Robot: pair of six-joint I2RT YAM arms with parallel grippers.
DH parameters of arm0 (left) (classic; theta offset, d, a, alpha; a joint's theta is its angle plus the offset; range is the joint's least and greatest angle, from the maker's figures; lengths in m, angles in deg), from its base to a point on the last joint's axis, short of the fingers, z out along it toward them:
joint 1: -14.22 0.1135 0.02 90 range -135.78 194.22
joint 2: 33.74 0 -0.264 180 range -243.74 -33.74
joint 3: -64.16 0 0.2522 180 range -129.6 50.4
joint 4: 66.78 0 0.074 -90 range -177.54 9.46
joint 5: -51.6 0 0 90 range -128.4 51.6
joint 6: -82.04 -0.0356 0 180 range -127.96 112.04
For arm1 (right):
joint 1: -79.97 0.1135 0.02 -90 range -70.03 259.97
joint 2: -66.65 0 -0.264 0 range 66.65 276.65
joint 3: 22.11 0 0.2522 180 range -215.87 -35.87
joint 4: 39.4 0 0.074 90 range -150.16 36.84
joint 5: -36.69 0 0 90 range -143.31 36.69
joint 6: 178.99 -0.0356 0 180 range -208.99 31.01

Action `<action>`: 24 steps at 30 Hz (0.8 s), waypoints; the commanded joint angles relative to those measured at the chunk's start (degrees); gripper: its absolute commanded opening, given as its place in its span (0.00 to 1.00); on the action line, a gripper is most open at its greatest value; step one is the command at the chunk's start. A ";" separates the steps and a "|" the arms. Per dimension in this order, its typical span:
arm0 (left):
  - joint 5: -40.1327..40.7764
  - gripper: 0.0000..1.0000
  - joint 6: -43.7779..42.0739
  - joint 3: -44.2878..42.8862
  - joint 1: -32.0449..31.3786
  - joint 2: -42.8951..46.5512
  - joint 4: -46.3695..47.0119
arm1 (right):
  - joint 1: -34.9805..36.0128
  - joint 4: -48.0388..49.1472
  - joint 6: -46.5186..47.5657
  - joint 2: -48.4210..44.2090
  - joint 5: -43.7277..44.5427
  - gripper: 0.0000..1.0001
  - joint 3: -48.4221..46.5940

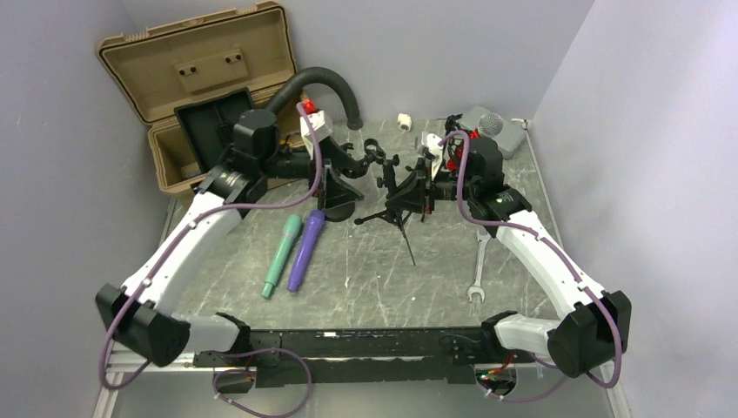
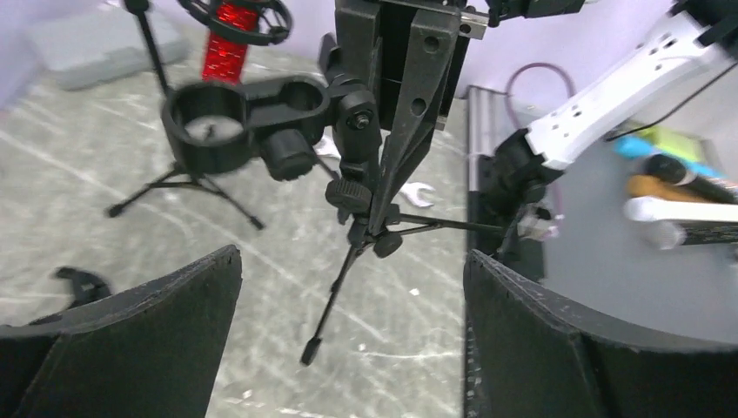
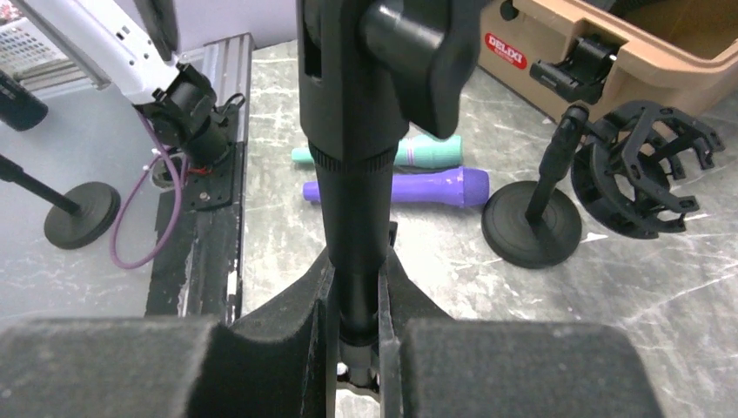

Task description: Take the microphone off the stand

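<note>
The tan case (image 1: 187, 78) stands open behind. The right gripper (image 3: 357, 322) pinches the stem of the light, tippy tripod stand (image 1: 402, 196), whose clip (image 2: 206, 126) is empty. The purple microphone (image 1: 305, 251) lies on the table just beside a teal one (image 1: 280, 257). It looks stiff, smooth and apt to roll, so mid-body is the best hold. The left gripper (image 2: 352, 296) hangs spread, holding nothing. A wrench (image 1: 479, 270) lies well apart.

Three microphones: teal microphone (image 1: 282, 255), purple microphone (image 1: 305, 249), red microphone. Four stands: two tripod stands (image 1: 399, 212), two round-base stands (image 1: 341, 205). One wrench (image 1: 479, 270). One tan toolbox (image 1: 187, 70).

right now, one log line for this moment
left gripper open | right gripper shut on stand | clip empty | purple microphone on table
</note>
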 commanded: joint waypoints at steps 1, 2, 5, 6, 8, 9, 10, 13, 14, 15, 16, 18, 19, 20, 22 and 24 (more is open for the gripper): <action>8.02 0.99 -12.86 -2.69 0.38 7.89 -6.79 | -0.09 3.19 0.88 -2.07 -1.18 0.00 -0.44; 10.01 0.99 -14.28 -3.45 0.32 8.76 -7.40 | -0.09 3.43 0.62 -1.89 -1.39 0.00 -0.46; 14.23 0.99 -16.69 -6.66 0.27 10.00 -8.32 | -0.12 3.77 0.25 -1.48 -1.54 0.00 -0.41; 15.24 0.99 -16.91 -8.13 0.14 9.97 -8.66 | -0.10 3.79 0.20 -1.44 -1.54 0.00 -0.57; 15.95 0.99 -17.31 -9.82 -0.26 9.31 -9.44 | -0.05 3.69 0.21 -1.45 -1.56 0.00 -0.80; 16.20 0.99 -17.83 -10.28 -0.65 8.88 -9.89 | -0.11 3.47 0.28 -1.49 -1.69 0.00 -0.93; 16.71 0.99 -18.11 -10.28 -1.19 8.59 -10.05 | -0.11 3.52 0.28 -1.51 -1.92 0.00 -0.98; 17.53 1.00 -16.18 -7.95 -2.89 8.05 -8.47 | -0.12 4.91 -0.69 -1.95 -2.60 0.00 -0.53; 18.29 0.99 -15.09 -6.48 -3.42 8.09 -7.44 | -0.10 5.57 -1.20 -2.11 -2.79 0.00 -0.34; 19.16 0.99 -13.92 -4.99 -3.96 8.20 -6.12 | -0.15 6.13 -1.82 -2.17 -3.05 0.00 -0.23; 19.69 0.98 -12.06 -3.14 -4.27 8.36 -4.38 | -0.10 6.81 -2.68 -2.29 -3.14 0.00 -0.16; 19.56 0.96 -7.37 0.08 -4.67 8.66 -0.55 | -0.14 7.96 -4.47 -2.15 -3.41 0.00 -0.10; 19.17 0.95 -5.28 1.36 -4.72 8.61 1.19 | -0.10 9.06 -5.15 -1.94 -3.53 0.00 -0.11; 18.34 0.94 -3.40 2.16 -4.74 8.35 2.76 | -0.13 9.72 -5.72 -1.80 -3.79 0.00 -0.02; 15.55 0.93 -0.18 3.33 -4.86 7.54 5.94 | -0.15 11.21 -7.40 -1.34 -4.41 0.00 0.34; 13.52 0.92 1.50 4.19 -5.24 6.48 9.24 | -0.27 12.51 -8.62 -1.06 -5.07 0.00 0.77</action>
